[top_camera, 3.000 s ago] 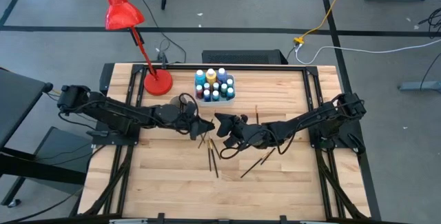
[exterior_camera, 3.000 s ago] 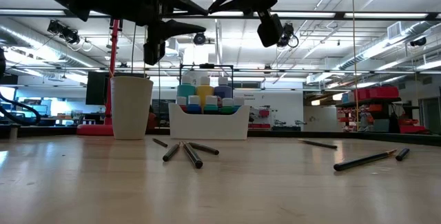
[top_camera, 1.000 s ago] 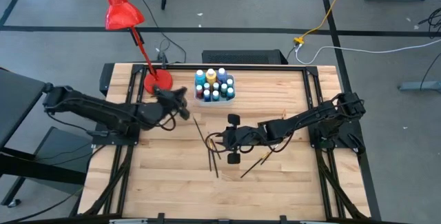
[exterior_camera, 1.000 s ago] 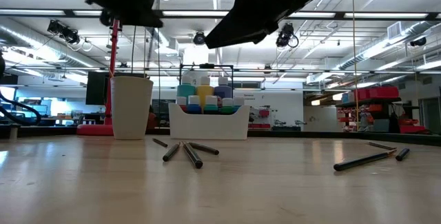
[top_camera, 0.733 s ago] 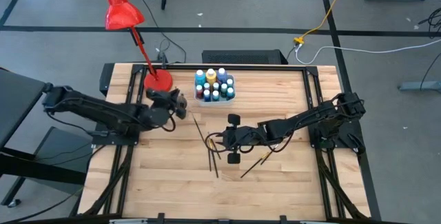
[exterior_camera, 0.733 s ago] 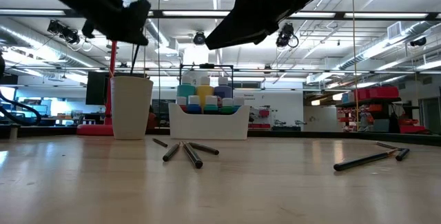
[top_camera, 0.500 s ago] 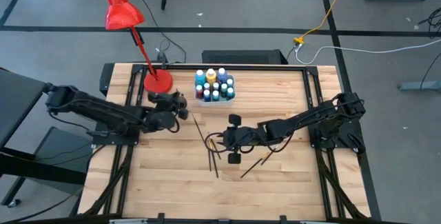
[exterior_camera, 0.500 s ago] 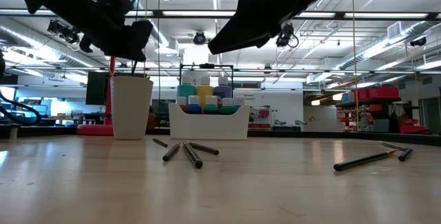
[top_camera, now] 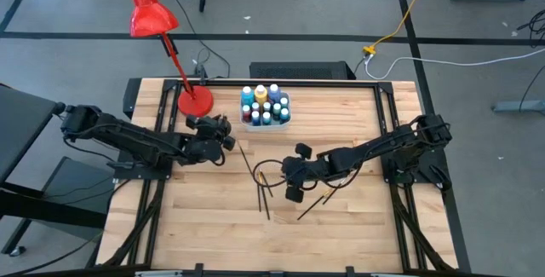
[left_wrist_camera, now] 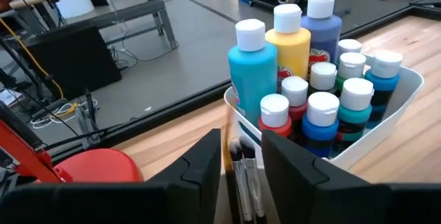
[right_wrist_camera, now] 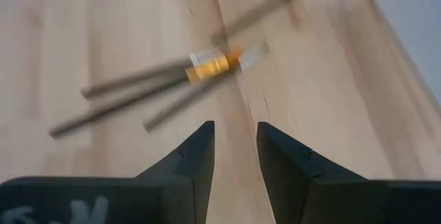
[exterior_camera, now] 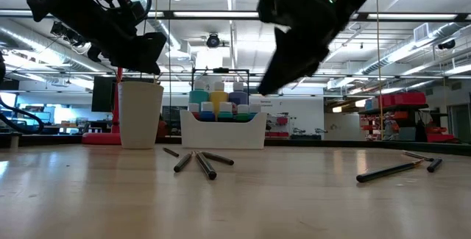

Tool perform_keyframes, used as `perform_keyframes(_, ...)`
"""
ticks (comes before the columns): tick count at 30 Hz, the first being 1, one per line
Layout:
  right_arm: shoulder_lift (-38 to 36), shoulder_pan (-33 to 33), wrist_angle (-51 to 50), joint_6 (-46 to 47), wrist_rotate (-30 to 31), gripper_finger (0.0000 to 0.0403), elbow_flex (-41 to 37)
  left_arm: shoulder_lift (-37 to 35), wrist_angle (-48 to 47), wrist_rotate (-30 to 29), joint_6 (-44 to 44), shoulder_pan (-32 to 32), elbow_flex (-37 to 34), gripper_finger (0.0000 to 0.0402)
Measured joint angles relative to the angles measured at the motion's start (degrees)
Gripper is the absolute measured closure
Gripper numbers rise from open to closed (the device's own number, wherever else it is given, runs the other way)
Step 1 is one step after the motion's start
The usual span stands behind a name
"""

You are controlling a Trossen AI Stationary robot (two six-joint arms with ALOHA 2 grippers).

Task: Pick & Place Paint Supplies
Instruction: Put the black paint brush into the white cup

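Paintbrushes [top_camera: 262,193] beside right gripper [top_camera: 292,173]

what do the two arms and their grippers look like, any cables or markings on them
Both arms are black and slender, built of jointed segments, with thin black cables looping near the wrists. The left gripper and the right gripper each end in two matte black, angular fingers with flat inner faces. White lettering, partly cut off, shows on the right gripper's body.

The wooden table [top_camera: 358,217] bears loose paintbrushes [top_camera: 263,193], a white bottle tray [top_camera: 266,124], a cup [exterior_camera: 140,114] and a lamp base [top_camera: 195,102].
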Motion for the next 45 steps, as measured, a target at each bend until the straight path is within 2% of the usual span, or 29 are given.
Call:
perform_keyframes(3, 0.0, 0.0, -6.4, 6.63, 1.43, 0.0289, 0.0, 0.0, -0.01, 1.82, -0.62, 0.0, 0.0, 0.0275)
perform_keyframes(6, -0.04, 0.13, -12.66, 13.47, 6.82, 0.0289, 0.0, 0.0, 0.01, 2.94, -2.36, 0.0, 0.0, 0.0269)
perform_keyframes(11, -0.67, 0.14, -26.64, 24.65, 12.99, 0.0289, 0.03, -0.02, 3.65, -1.27, -1.75, -0.48, 0.0, 0.027)
perform_keyframes(17, -3.93, -0.07, -45.96, 37.78, 16.71, 0.0289, 0.09, -0.42, 14.17, -2.97, 13.06, -3.91, 2.17, 0.0278)
perform_keyframes(22, -9.34, -0.28, -54.77, 44.61, 21.21, 0.0289, 0.04, -0.42, 17.98, -2.76, 21.63, -8.64, 6.48, 0.0278)
perform_keyframes(27, -16.52, -1.96, -54.08, 46.6, 21.14, 0.0289, -3.39, -0.42, 17.76, -2.74, 23.48, -12.88, 9.6, 0.0278)
perform_keyframes(31, -22.43, -4.76, -50.15, 49.16, 19.16, 0.0289, -10.31, -0.39, 17.62, -0.74, 22.23, -16.05, 9.86, 0.0276)
perform_keyframes(35, -27.14, -8.82, -45.3, 52.8, 16.2, 0.0289, -18.04, -0.39, 18.28, -1.91, 22.16, -18.04, 9.86, 0.0276)
perform_keyframes(39, -28.87, -13.71, -46.75, 56.09, 11.8, 0.0289, -22.32, -0.39, 20.98, -1.98, 22.13, -18.29, 9.86, 0.0276)
perform_keyframes(42, -28.51, -17.43, -50.05, 58.01, 8.75, 0.0289, -23.01, -0.39, 21.24, -1.66, 22.32, -18.29, 9.86, 0.0276)
perform_keyframes(45, -28.33, -20.9, -48.38, 57.85, 6.57, 0.0289, -23.44, -0.39, 21.55, -1.66, 22.34, -18.29, 9.86, 0.0276)
